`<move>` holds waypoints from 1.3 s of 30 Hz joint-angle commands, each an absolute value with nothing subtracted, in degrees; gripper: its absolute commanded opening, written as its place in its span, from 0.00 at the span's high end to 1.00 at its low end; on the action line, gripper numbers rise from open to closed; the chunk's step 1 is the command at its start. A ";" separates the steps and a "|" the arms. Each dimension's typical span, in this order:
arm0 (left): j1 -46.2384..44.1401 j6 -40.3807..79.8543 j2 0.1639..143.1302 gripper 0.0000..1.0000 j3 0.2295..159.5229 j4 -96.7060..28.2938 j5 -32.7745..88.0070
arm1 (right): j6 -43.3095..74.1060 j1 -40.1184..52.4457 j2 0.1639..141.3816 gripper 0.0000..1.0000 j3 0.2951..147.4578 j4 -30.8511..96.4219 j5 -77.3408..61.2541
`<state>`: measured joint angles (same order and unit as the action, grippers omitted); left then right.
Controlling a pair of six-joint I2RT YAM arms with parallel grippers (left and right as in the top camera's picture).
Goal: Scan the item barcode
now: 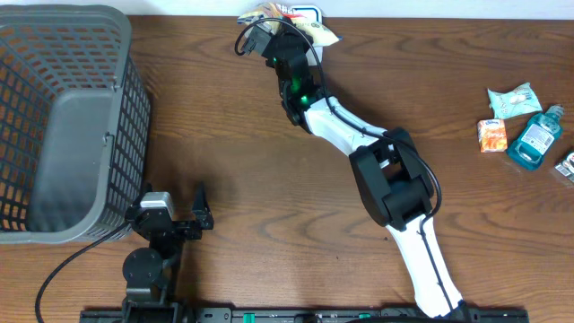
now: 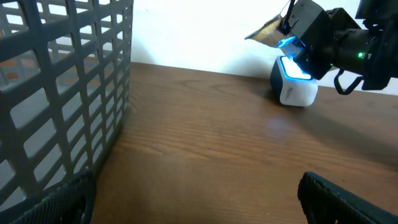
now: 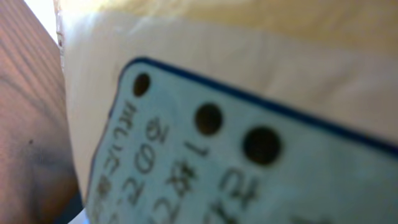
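My right gripper point(image 1: 266, 40) reaches to the table's far edge, shut on a yellowish snack packet point(image 1: 321, 34). It holds the packet just above a small white scanner point(image 2: 294, 87) that glows blue. In the left wrist view the packet point(image 2: 266, 34) sticks out to the left of the right gripper point(image 2: 309, 38). The right wrist view is filled by the packet point(image 3: 249, 56) and its pale, blue-edged printed label point(image 3: 205, 168); no barcode shows and the fingers are hidden. My left gripper point(image 1: 176, 210) rests open over bare wood near the front left, with nothing between its fingers point(image 2: 348, 199).
A tall grey mesh basket point(image 1: 54, 117) stands at the left, close beside my left gripper. At the far right lie an orange packet point(image 1: 491, 135), a teal bottle point(image 1: 536, 136), a pale green pouch point(image 1: 511, 99) and another item point(image 1: 567, 166) at the edge.
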<state>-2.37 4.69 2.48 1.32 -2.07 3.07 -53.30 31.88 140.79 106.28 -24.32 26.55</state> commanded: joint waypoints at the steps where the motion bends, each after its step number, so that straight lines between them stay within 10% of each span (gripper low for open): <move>1: -2.50 4.99 2.11 0.02 0.23 -3.77 2.96 | -48.86 30.37 135.83 0.99 106.83 -23.86 26.83; 12: -2.50 4.99 2.11 0.02 0.23 -3.77 2.96 | -72.88 29.19 142.39 0.99 106.83 -39.00 22.15; 39: -2.50 4.99 2.11 0.02 0.23 -3.77 2.96 | -57.58 34.26 136.09 0.99 106.78 -11.94 34.13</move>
<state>-2.37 4.69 2.48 1.34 -2.07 3.05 -63.83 35.33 144.97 107.07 -16.23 29.52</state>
